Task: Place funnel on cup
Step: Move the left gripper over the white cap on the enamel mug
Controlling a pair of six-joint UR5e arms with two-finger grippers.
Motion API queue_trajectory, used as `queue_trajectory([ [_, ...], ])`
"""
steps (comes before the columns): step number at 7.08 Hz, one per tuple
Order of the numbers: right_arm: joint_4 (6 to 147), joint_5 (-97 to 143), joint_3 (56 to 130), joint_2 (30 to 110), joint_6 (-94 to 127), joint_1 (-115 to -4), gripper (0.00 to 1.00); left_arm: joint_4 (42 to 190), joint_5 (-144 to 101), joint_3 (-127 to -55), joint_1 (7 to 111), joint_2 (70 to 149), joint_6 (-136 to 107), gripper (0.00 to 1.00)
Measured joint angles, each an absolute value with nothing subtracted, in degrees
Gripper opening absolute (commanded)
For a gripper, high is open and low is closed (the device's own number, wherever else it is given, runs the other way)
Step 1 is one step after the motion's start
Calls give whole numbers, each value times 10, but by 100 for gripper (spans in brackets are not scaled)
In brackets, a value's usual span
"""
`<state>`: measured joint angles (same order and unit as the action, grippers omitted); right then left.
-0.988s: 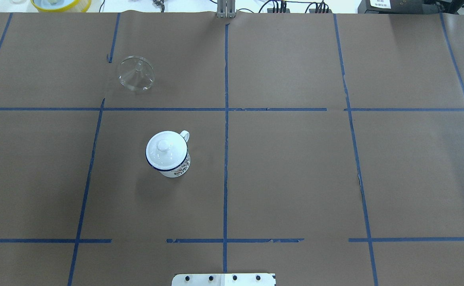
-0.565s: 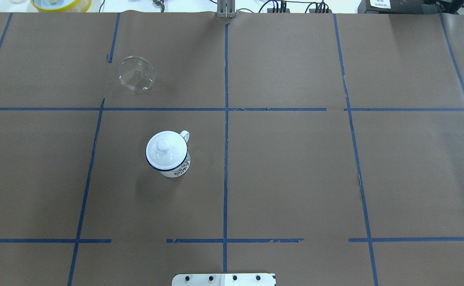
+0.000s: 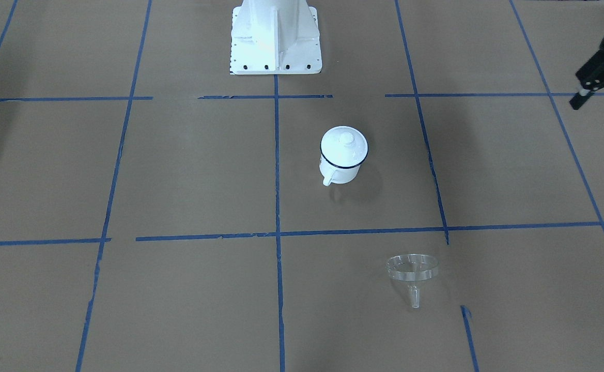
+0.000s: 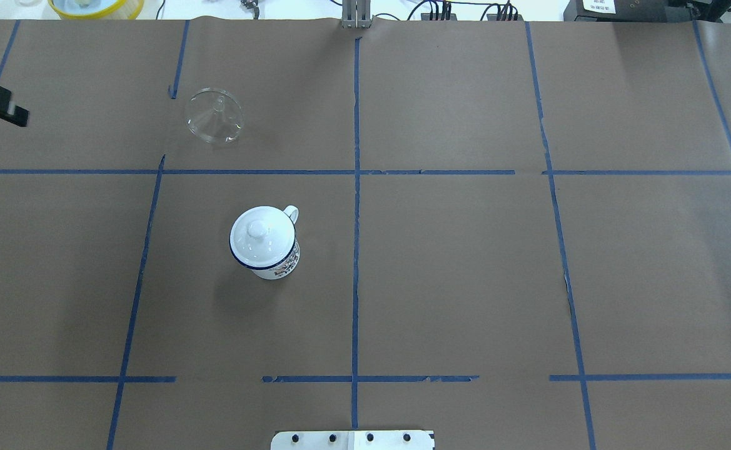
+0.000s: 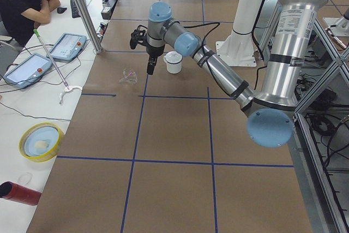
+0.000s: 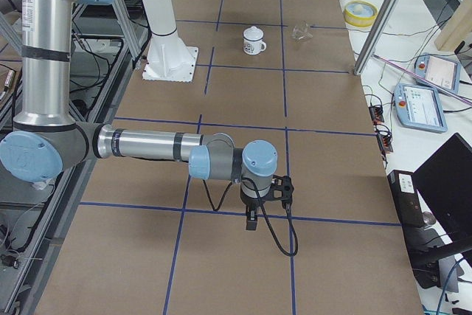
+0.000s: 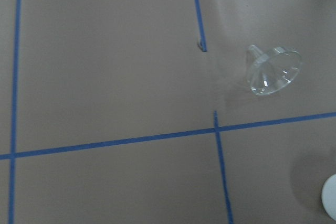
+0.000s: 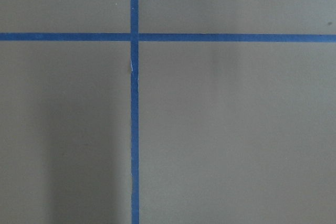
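1. Right pincer (image 6: 252, 220): hangs over bare tabletop (image 4: 465, 281) at the robot's right end, far from both items. It is released, not clenched.
2. Cup (image 4: 265, 245): white enamel with a dark blue rim, upright just left of the centre tape line. A knobbed lid (image 4: 259, 232) sits on top.
3. Funnel (image 4: 214, 117): clear plastic, lying on its side in the taped square beyond the cup, well apart from it.
4. Left pincer (image 3: 602, 105): above the tabletop, left of the funnel and well apart from it. Fingers spread, grasping nothing.
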<state>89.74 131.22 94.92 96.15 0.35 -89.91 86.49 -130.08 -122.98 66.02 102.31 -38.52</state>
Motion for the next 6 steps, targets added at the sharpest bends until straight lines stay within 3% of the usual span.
queue_trajectory([
  [3, 897, 1312, 949, 962, 4, -899, 100, 763, -1220, -1203, 512, 1159, -479, 100],
  [6, 897, 1312, 949, 962, 4, -899, 100, 736, -1196, -1157, 441, 1224, -538, 100],
])
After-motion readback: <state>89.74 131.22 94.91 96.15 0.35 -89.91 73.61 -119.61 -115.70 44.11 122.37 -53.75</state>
